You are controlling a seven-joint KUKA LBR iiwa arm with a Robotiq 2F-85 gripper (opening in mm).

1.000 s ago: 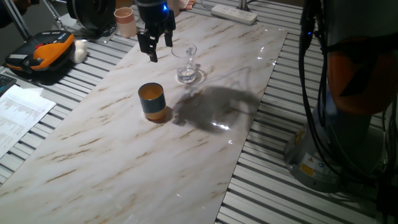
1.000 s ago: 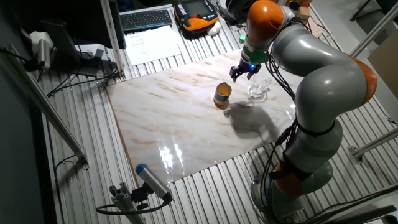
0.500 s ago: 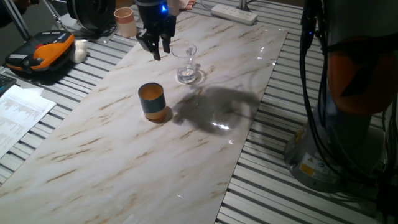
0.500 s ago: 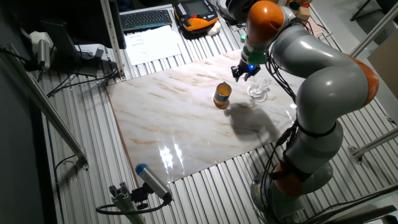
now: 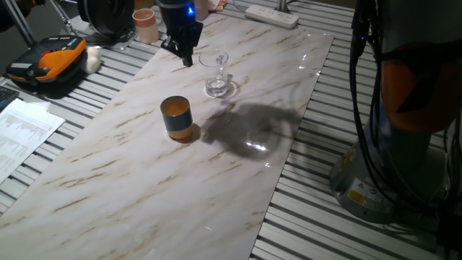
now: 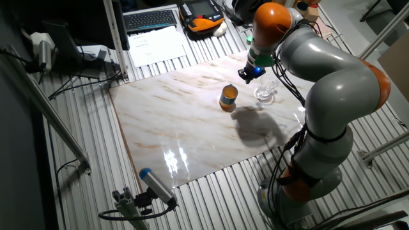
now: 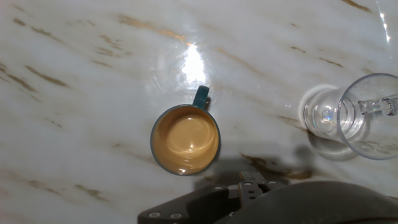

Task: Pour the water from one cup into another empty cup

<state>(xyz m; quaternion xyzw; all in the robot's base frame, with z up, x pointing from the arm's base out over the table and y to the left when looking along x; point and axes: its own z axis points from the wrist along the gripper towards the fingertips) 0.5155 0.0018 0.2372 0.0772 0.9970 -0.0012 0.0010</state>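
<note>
The clear glass cup [image 5: 215,72] stands upright on the marble board, with a little water barely showing at its thick base. It also shows in the other fixed view [image 6: 265,91] and at the right of the hand view [image 7: 348,115]. The teal cup [image 5: 176,118] with an orange inside stands upright nearer the front, and looks empty in the hand view [image 7: 185,139]. My gripper [image 5: 185,56] hangs above the board just left of the glass, fingers together and empty, touching neither cup. It also shows in the other fixed view [image 6: 248,73].
A pinkish-beige cup [image 5: 145,25] stands at the board's far left corner. A white power strip [image 5: 272,14] lies at the far edge. An orange-black device [image 5: 47,61] and papers [image 5: 22,130] lie left of the board. The arm's base [image 5: 390,166] stands to the right.
The gripper's fingers have closed from spread apart to together. The hand has turned slightly beside the glass. Both cups have stayed in place.
</note>
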